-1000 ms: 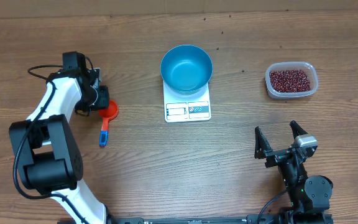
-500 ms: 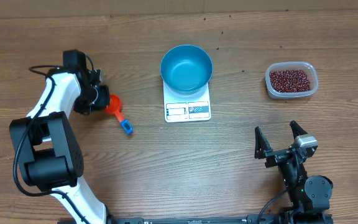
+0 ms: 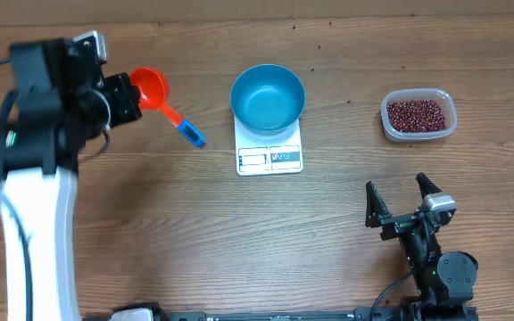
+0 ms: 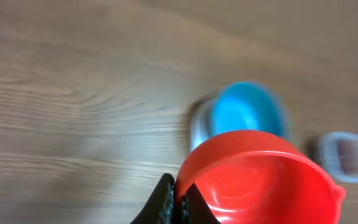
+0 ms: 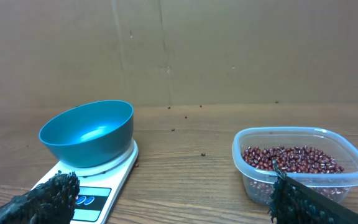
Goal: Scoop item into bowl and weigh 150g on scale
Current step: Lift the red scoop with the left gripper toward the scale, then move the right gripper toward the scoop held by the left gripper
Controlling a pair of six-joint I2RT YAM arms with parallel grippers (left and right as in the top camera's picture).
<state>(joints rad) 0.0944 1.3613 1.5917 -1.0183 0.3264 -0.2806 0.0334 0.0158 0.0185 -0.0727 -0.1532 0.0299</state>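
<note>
Overhead alone takes in the whole work area of the wooden counter [image 3: 150, 232]. It also shows the white left arm [image 3: 34, 196] reaching up the left side, and both pincers at once. The blue bowl [image 3: 268, 98] sits on the far part of the white scale [image 3: 269, 158], whose display and label panel face the robot's side. To their right, well apart, lies the clear tub [image 3: 385, 116] holding the heap of beans [image 3: 416, 115].

The right wrist view gives what overhead cannot: the bowl's depth, the tub's walls and the beans lying low inside them. That view does not include the scoop [image 3: 150, 87]. The left wrist view, blurred, looks into the scoop's red cup, with the bowl and tub small beyond it.

The left pincer [image 3: 125, 96] is pressed together on the rim of the red cup, left of the bowl. The scoop's long axis runs on a slant from the cup at the far left to the blue handle tip, which points toward the scale's near left corner. The right pincer [image 3: 396, 185] is spread wide with nothing between its fingers, near the robot's edge and below the tub.

Count: one bowl, one scale, one tub, one scoop, two pincers, many beans.
</note>
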